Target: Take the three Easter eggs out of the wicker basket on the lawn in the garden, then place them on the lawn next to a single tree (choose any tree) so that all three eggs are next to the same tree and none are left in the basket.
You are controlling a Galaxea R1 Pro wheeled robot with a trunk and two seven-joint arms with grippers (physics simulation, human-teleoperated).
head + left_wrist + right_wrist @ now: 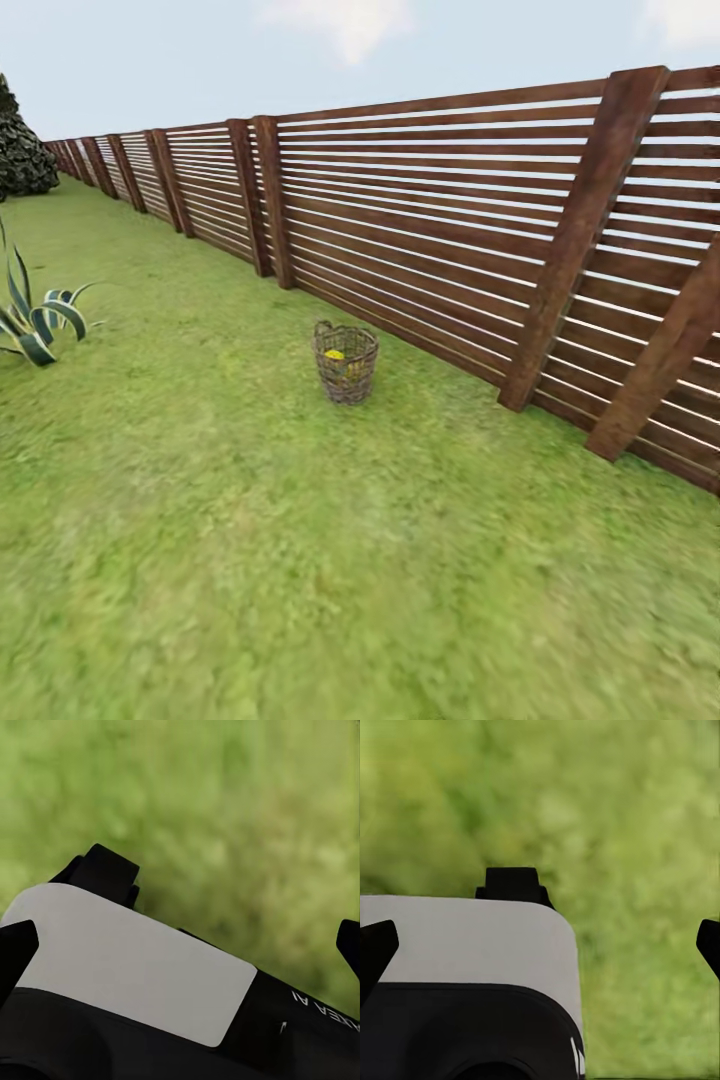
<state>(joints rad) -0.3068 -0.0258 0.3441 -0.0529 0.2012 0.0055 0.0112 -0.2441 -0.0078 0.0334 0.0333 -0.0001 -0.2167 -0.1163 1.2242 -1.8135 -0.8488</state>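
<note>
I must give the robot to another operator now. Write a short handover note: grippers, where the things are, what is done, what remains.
Left gripper: fingertips wide apart, nothing between them, grass below.
Right gripper: same, open and empty over grass.
The basket stands upright on the lawn near the wooden fence, ahead of the robot and out of reach of the arms. A yellow egg shows inside; how many eggs are in it cannot be told from here.
Done: nothing taken out so far.
Left: drive up to the basket, take out all three eggs, carry them to one tree and lay them on the grass beside it.
</note>
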